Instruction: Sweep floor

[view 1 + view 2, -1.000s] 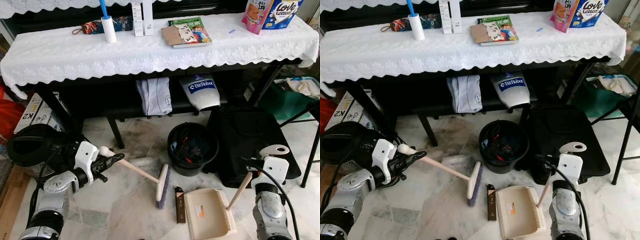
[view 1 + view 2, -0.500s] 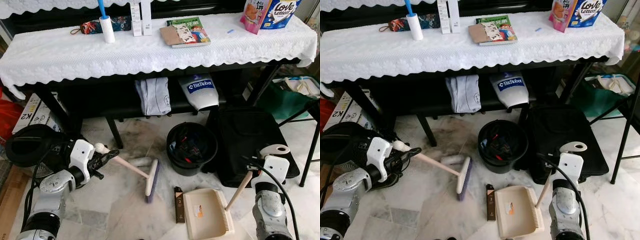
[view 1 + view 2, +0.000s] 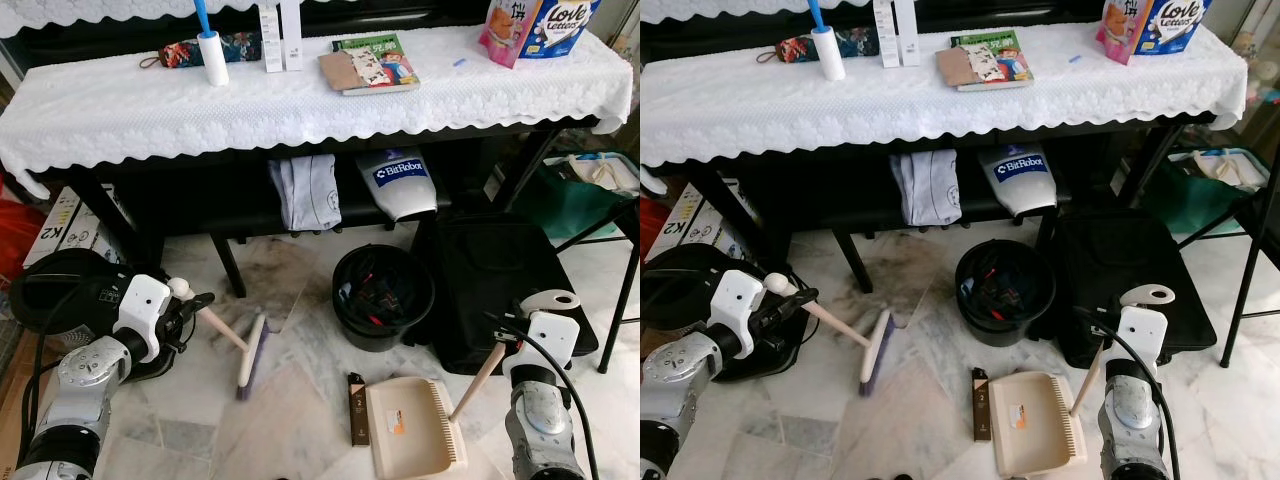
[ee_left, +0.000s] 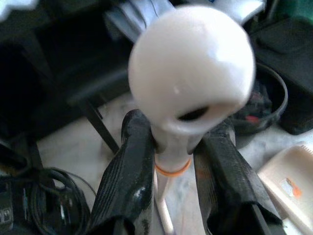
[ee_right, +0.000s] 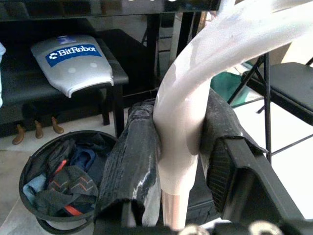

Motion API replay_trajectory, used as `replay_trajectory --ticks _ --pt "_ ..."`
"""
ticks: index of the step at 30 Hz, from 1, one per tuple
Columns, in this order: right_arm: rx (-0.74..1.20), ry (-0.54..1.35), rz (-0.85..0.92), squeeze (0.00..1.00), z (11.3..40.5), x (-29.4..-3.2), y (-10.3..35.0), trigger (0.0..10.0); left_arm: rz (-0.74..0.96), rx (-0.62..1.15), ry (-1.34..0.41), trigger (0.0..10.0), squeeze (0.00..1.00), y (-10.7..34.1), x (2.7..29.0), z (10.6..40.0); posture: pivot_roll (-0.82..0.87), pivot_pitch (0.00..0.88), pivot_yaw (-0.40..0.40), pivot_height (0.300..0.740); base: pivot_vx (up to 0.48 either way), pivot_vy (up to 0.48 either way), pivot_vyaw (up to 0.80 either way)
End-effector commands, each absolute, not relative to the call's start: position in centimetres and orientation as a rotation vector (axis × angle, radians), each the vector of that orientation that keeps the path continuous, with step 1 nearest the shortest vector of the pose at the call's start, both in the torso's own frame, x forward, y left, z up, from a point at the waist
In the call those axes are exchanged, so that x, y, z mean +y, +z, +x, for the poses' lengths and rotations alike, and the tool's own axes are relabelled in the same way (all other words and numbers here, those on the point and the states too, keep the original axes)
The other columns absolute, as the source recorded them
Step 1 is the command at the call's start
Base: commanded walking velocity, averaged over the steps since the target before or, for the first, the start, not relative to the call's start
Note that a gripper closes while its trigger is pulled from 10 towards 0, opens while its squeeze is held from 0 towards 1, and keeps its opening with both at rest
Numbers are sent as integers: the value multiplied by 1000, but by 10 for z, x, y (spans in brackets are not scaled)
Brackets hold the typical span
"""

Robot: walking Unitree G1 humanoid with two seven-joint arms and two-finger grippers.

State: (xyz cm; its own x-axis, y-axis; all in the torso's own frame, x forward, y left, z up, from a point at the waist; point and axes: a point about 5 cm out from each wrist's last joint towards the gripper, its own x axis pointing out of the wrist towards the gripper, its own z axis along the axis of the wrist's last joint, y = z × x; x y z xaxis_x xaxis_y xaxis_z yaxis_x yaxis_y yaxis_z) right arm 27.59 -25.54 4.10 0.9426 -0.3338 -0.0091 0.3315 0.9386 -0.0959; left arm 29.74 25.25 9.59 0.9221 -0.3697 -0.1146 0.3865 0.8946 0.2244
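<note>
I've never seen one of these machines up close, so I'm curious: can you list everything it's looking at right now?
brush: one, cream handle, purple bristles, on the floor left of the bin
dustpan: one, cream, on the floor below the bin
small dark box: one, brown, on the floor beside the dustpan's left edge
bin: one, black, holding clothes, by the bench
table: one, white lace cloth
lint roller: one, white, blue handle, table's left
books: a small stack, table middle
snack pack: one, table's right end
BitRobot cover: one, silver, under the table
left pincer: black, clamping the brush handle
right pincer: black, clamping the dustpan handle
</note>
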Motion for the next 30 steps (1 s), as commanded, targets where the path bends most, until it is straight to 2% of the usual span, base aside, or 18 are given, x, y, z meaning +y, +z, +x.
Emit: replay_trajectory --ticks 1,6,13,15,21,24,28,30 --pt "60 -345 -88 0 271 -256 34 10000 238 -5 -335 10000 0 109 257 295 -124 115 70 740 0 0 0" --pt "61 -343 -89 0 270 -255 33 10000 275 -36 -315 10000 0 109 257 277 -122 116 70 740 0 0 0" --pt "63 -343 -89 0 269 -255 32 10000 284 -20 -344 10000 0 107 256 269 -118 120 73 740 0 0 0" --pt "64 -344 -87 0 269 -255 32 10000 280 -6 -360 10000 0 102 249 262 -116 120 74 740 0 0 0" --pt "63 -344 -89 0 269 -255 32 10000 288 33 -330 10000 0 93 246 251 -121 119 72 740 0 0 0" --pt "63 -346 -92 0 269 -257 32 10000 245 86 -342 10000 0 85 242 243 -121 119 73 740 0 0 0" --pt "64 -346 -92 0 269 -257 32 10000 100 216 -476 10000 0 75 228 233 -117 120 72 740 0 0 0" --pt "65 -345 -91 0 269 -257 32 10000 80 247 -501 10000 0 73 227 232 -115 118 73 740 0 0 0"
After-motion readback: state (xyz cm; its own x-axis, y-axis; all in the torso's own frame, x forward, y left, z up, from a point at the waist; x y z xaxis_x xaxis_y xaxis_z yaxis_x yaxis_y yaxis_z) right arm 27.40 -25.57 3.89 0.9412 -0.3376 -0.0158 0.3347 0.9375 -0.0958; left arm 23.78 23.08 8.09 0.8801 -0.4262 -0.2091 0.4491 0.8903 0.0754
